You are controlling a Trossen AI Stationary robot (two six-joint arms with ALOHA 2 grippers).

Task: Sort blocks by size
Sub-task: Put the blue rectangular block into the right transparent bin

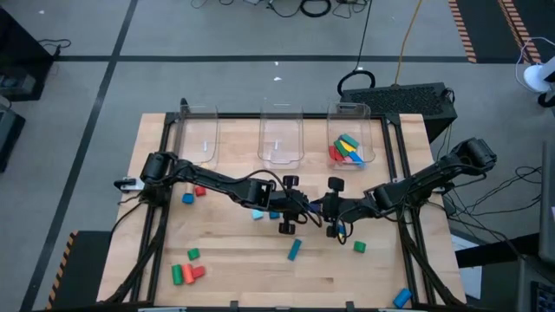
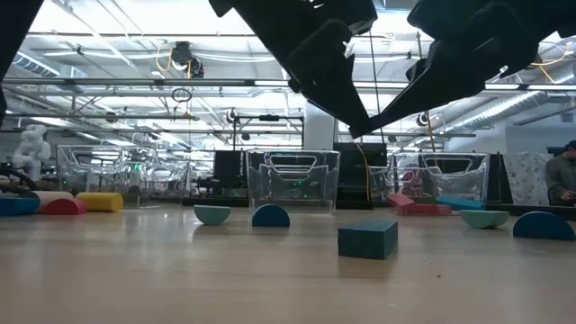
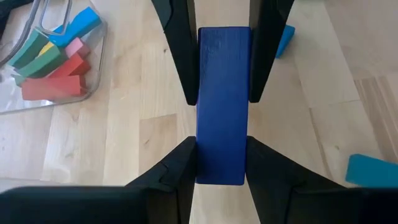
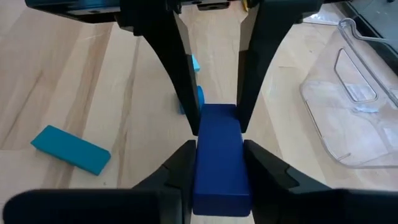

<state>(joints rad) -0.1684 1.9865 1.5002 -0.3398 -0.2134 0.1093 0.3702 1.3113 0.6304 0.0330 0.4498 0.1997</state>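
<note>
— Where's the dark blue bar (image 3: 222, 106)?

— Mid-tabletop (image 1: 243, 273), up off the wood, gripped at both ends: left claw (image 1: 299, 206) pinches one end, right claw (image 1: 323, 208) is clamped on the other.

— And the sorted ones?

— Red, green, blue pieces (image 1: 349, 149) sit in the right clear bin (image 1: 350, 111).

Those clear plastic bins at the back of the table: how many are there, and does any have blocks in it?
3, in a row along the far edge: the left bin and middle bin look empty; the right bin holds several coloured blocks.
</note>
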